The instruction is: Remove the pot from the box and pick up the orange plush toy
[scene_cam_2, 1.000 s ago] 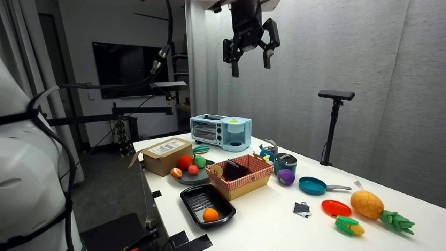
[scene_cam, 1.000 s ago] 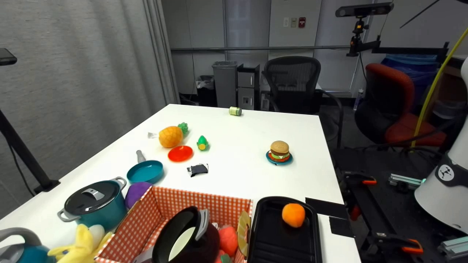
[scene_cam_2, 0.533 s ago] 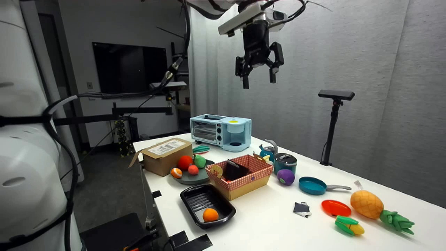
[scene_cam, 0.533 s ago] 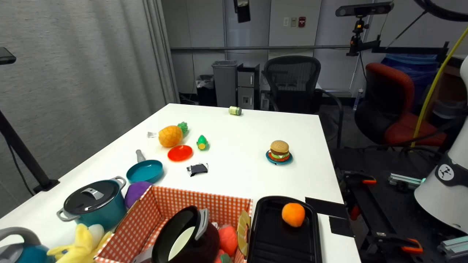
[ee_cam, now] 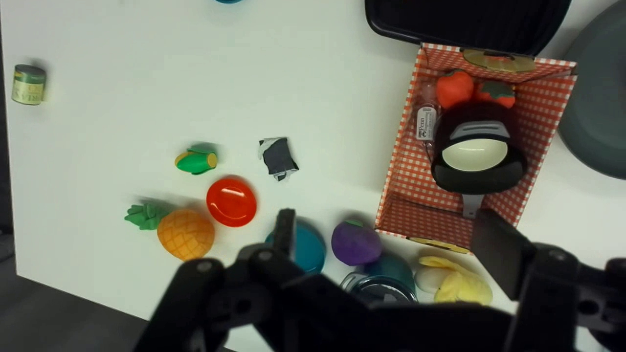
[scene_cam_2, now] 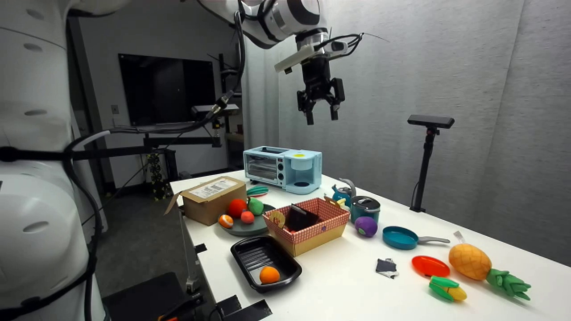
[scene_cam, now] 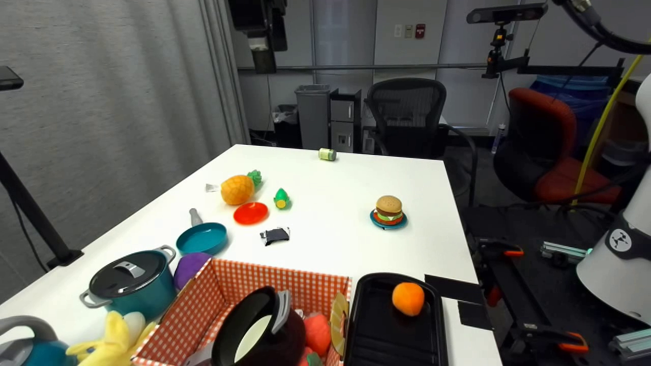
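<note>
The small black pot (scene_cam: 290,335) with a pale inside lies tilted in the red checked box (scene_cam: 285,279), in both exterior views (scene_cam_2: 301,218) and the wrist view (ee_cam: 481,183). Its grey handles show. An orange plush toy (scene_cam: 408,299) sits in the black tray (scene_cam: 379,335); an exterior view also shows it (scene_cam_2: 269,275). The wrist view does not show it. My gripper (scene_cam_2: 322,117) is open and empty, high above the table. In the wrist view the fingers (ee_cam: 386,230) are spread wide, and the right finger overlaps the box's (ee_cam: 430,220) near corner.
Red soft toys (ee_cam: 455,89) share the box with the pot. A lidded teal pot (scene_cam_2: 366,208), a purple toy (scene_cam_2: 366,226) and a yellow toy (ee_cam: 462,286) stand beside it. A grey plate (scene_cam_2: 243,230) with toy fruit and a cardboard box (scene_cam_2: 214,203) are behind.
My gripper has come down from higher up. It has entered an exterior view from the top and moved left there. The pot, box and orange toy have not moved.
</note>
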